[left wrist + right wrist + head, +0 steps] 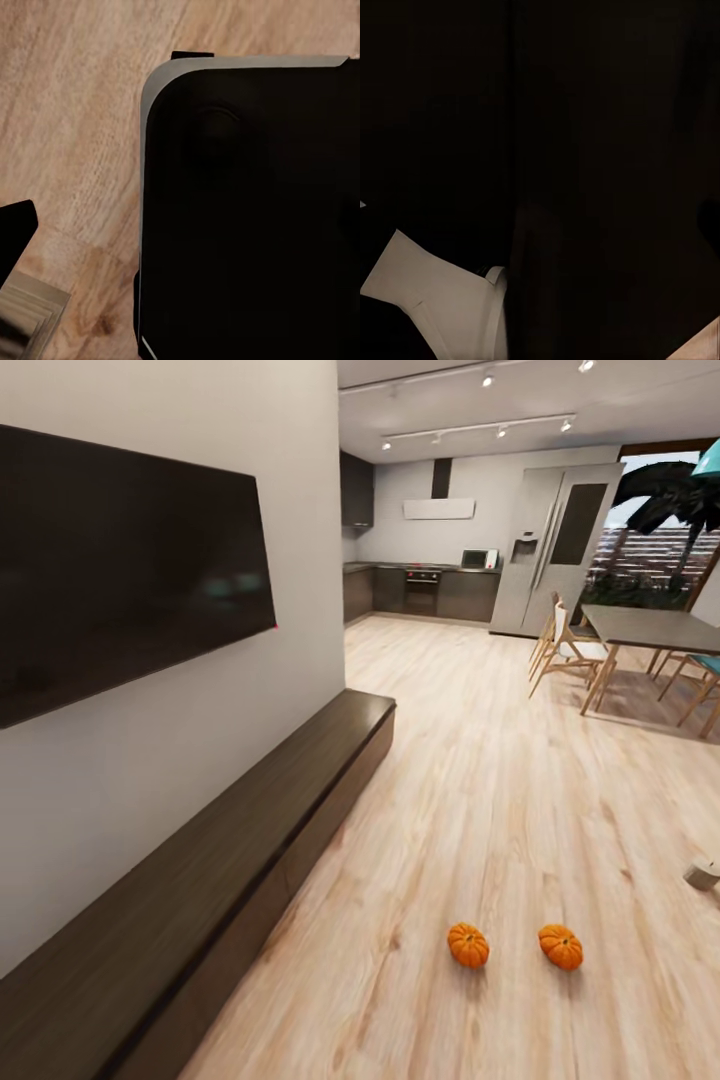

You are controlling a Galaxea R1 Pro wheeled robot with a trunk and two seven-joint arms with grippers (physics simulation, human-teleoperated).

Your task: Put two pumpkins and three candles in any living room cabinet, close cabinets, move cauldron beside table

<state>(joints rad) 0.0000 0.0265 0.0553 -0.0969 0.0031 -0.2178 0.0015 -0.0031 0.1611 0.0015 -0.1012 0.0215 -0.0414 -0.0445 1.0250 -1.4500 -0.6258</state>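
On the plank floor just off the long dark cabinet [200, 890], closed, two pumpkins [468, 945] [560, 947] lie near each other; approach step, next reach down; claw states cannot be told.

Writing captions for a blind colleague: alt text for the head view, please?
Two orange pumpkins sit apart on a light wood floor, right of a long dark low cabinet under a wall-mounted TV. A kitchen and dining table lie beyond.
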